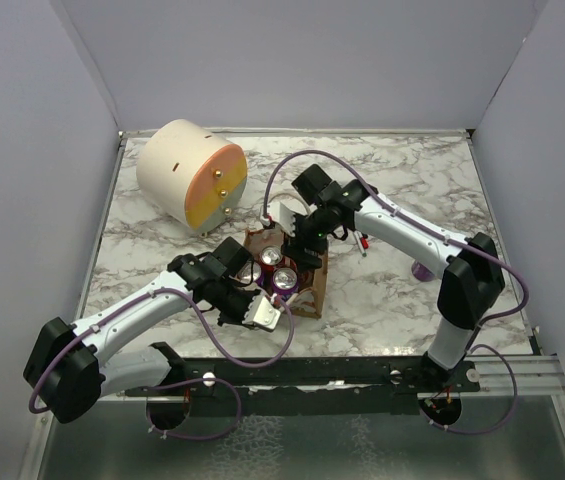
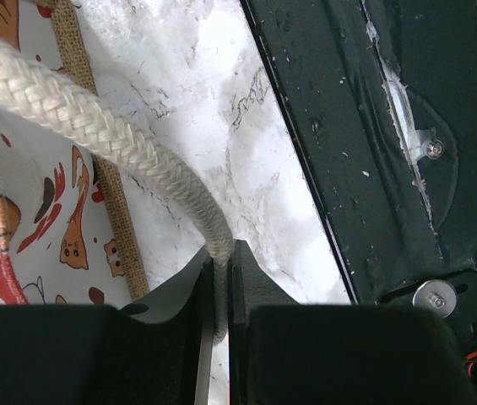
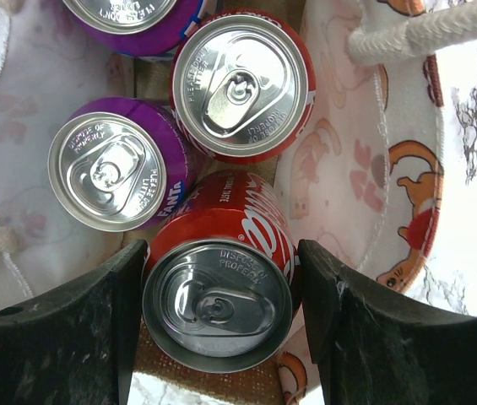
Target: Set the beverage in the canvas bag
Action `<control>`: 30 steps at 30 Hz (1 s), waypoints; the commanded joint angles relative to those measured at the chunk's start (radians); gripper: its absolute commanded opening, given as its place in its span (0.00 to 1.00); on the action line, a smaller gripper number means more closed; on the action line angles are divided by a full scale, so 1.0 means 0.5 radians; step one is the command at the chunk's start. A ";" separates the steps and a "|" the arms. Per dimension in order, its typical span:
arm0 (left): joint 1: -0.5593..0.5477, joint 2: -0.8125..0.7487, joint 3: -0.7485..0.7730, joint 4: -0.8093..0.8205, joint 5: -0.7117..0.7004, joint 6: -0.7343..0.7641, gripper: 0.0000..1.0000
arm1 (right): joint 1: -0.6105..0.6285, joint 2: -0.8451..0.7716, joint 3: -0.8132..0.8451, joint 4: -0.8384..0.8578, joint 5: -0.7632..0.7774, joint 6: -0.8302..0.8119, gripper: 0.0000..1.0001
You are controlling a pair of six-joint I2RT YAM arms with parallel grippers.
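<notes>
The canvas bag (image 1: pixel 305 292) stands in mid-table between the two arms, its cat-print lining (image 3: pixel 344 169) spread open. My right gripper (image 3: pixel 219 308) is shut on a red cola can (image 3: pixel 246 224), the beverage, held tilted inside the bag's opening, with a finger on each side. Beside it in the bag stand a purple can (image 3: pixel 107 171), another red can (image 3: pixel 240 84) and a second purple can (image 3: pixel 132 15). My left gripper (image 2: pixel 219 283) is shut on the bag's cream rope handle (image 2: pixel 94 126) at the near side of the bag (image 2: pixel 44 211).
A large cream-and-orange cylinder (image 1: pixel 192 175) lies at the back left. A small purple object (image 1: pixel 422 270) sits just left of the right arm's elbow. The black base rail (image 2: pixel 373 169) runs along the table's near edge, close to the left gripper.
</notes>
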 commanded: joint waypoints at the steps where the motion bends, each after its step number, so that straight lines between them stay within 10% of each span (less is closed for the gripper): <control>1: -0.004 -0.036 -0.004 -0.031 0.077 0.020 0.03 | 0.021 0.020 0.078 0.098 -0.048 -0.133 0.14; 30: -0.001 -0.073 -0.016 -0.022 0.082 0.013 0.03 | 0.021 0.189 0.124 -0.103 -0.240 -0.525 0.31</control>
